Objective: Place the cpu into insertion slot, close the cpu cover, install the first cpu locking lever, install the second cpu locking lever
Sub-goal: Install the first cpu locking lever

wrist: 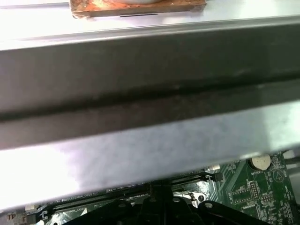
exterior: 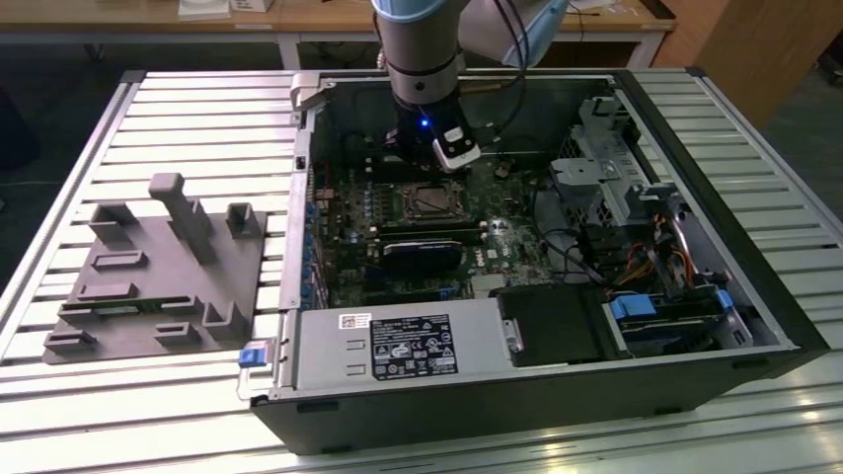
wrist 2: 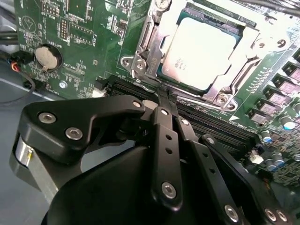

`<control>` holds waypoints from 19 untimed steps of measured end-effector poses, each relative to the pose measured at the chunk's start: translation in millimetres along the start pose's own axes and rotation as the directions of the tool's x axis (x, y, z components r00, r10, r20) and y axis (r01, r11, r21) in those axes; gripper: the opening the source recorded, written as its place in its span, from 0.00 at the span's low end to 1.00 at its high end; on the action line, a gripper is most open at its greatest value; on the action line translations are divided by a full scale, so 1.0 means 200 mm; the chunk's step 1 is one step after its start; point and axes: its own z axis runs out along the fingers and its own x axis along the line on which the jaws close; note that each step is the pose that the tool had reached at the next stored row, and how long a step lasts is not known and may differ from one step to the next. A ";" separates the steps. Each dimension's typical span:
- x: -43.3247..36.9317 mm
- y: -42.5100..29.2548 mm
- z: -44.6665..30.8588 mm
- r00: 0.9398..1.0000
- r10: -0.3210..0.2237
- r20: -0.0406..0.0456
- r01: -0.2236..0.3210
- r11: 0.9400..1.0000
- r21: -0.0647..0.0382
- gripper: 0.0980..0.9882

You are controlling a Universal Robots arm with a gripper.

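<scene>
You have one cpu (wrist 2: pixel 199 51) beneath one cpu cover (wrist 2: pixel 247 65) (frame lying flat around it); the gripper (wrist 2: pixel 166 95), its two fingers together, holds nothing nearby.

dull silvery metal cpu (wrist 2: pixel 199 51), shiny grey metal cpu cover (wrist 2: pixel 148 47), matt black tool (wrist 2: pixel 167 96)

I'm running this from afar in what looks like a robotics lab or workshop — a slatted aluminium desk (exterior: pixel 197 109) carrying an open computer case (exterior: pixel 527 405) and a grey fixture block (exterior: pixel 158 286), wooden desks (exterior: pixel 316 18) beyond.
</scene>
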 end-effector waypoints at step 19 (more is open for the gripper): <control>-0.003 0.015 -0.017 1.000 0.019 0.004 -0.019 1.000 0.005 0.01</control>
